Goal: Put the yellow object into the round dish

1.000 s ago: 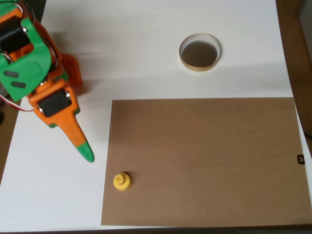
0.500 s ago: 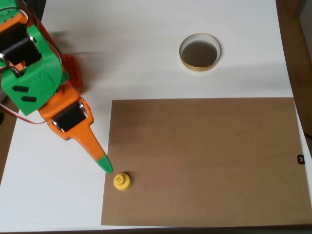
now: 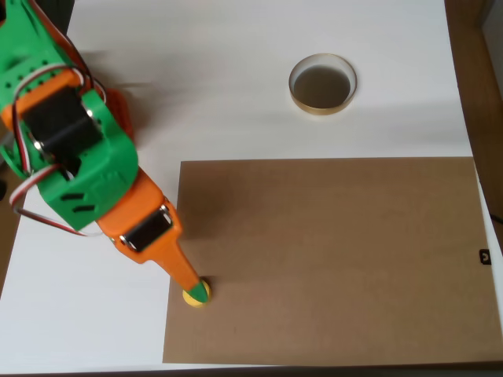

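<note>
In the overhead view the yellow object (image 3: 192,298) lies near the front left corner of the brown mat, mostly covered by my arm's green fingertip. My orange and green gripper (image 3: 200,291) reaches down from the upper left, its tip right over the yellow piece. From this angle I see a single finger, so the jaw state stays unclear. The round dish (image 3: 322,85), with a tan-gold rim and dark bottom, sits on the white table at the back, far from the gripper and with nothing in it.
A brown rectangular mat (image 3: 330,259) covers the front right of the white table (image 3: 236,78). The arm's body (image 3: 71,149) fills the left side. A small black mark (image 3: 485,257) sits at the mat's right edge.
The arm has swung down and to the right; its green tip went from the white table left of the mat onto the yellow object, which has stayed in place.
</note>
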`<state>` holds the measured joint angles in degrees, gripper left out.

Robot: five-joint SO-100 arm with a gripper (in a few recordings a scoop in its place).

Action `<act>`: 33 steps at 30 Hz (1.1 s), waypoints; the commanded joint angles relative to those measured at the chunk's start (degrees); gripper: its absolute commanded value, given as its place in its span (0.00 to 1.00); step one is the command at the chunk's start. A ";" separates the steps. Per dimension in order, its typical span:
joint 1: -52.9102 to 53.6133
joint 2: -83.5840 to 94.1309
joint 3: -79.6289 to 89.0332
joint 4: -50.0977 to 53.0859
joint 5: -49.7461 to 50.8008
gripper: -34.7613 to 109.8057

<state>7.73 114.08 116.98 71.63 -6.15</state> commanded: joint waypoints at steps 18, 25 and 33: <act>0.00 -16.70 -7.56 -3.52 -1.93 0.47; 0.44 -23.03 -11.78 -2.99 -2.29 0.46; 0.79 -28.56 -15.91 -2.72 -2.20 0.44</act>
<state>7.82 84.38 104.85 67.85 -7.56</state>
